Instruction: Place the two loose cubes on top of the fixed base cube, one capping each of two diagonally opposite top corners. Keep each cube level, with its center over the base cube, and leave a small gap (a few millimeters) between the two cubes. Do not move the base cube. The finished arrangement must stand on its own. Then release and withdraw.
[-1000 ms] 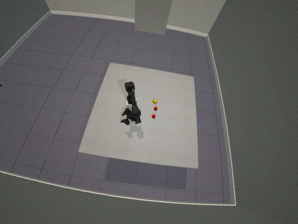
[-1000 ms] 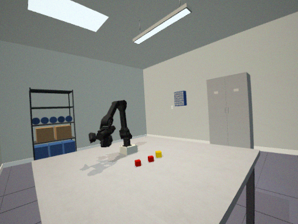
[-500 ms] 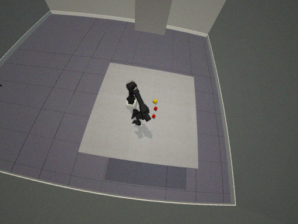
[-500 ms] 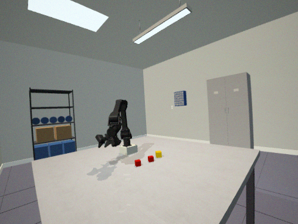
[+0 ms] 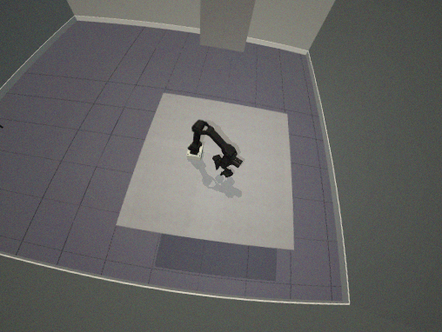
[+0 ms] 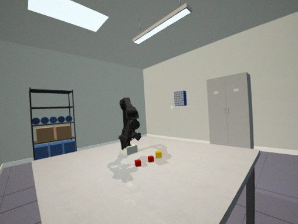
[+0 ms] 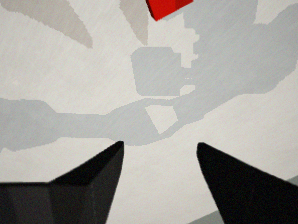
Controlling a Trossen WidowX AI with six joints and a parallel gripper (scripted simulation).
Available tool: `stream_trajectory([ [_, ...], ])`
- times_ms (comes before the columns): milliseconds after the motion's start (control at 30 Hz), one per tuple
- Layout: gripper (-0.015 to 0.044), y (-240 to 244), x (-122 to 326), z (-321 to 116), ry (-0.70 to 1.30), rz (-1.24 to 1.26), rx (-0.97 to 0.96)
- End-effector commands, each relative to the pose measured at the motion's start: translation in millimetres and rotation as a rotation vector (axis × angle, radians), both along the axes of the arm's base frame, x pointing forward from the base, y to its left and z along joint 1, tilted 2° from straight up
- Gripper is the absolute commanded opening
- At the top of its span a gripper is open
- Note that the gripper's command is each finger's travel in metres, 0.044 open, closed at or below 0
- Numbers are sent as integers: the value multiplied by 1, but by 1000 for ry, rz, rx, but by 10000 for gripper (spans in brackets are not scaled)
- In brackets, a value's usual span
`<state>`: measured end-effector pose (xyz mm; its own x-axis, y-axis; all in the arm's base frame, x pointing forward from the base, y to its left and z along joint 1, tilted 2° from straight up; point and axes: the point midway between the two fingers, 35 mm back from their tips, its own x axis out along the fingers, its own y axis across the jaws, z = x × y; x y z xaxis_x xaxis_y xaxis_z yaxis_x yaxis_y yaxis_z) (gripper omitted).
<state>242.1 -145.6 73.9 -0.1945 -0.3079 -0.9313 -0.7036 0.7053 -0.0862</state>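
Two red cubes [image 6: 138, 162] [image 6: 151, 158] and a yellow cube [image 6: 158, 153] stand in a row on the grey table [image 6: 176, 187] [image 5: 209, 217], in front of the arm. In the top view the arm covers all three. My gripper [image 7: 160, 147] [image 5: 225, 170] [image 6: 135, 136] is open and empty. It hangs above the table and points down at bare table top. In the wrist view a corner of one red cube [image 7: 167, 7] shows at the top edge, well ahead of the fingertips; I cannot tell which of the two it is.
The arm's white base block [image 6: 129, 150] [image 5: 194, 152] stands on the table behind the cubes. A shelf rack [image 6: 51, 123] stands at the left wall and a grey cabinet [image 6: 230, 111] at the right wall, both off the table.
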Motion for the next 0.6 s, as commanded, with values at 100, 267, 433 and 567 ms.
stream_trajectory([
  [100,265,67,43,5,-64,202,166],
  [267,265,126,65,13,-100,354,294],
  [433,265,156,71,18,-112,429,359],
  [567,265,156,72,12,-112,429,359],
])
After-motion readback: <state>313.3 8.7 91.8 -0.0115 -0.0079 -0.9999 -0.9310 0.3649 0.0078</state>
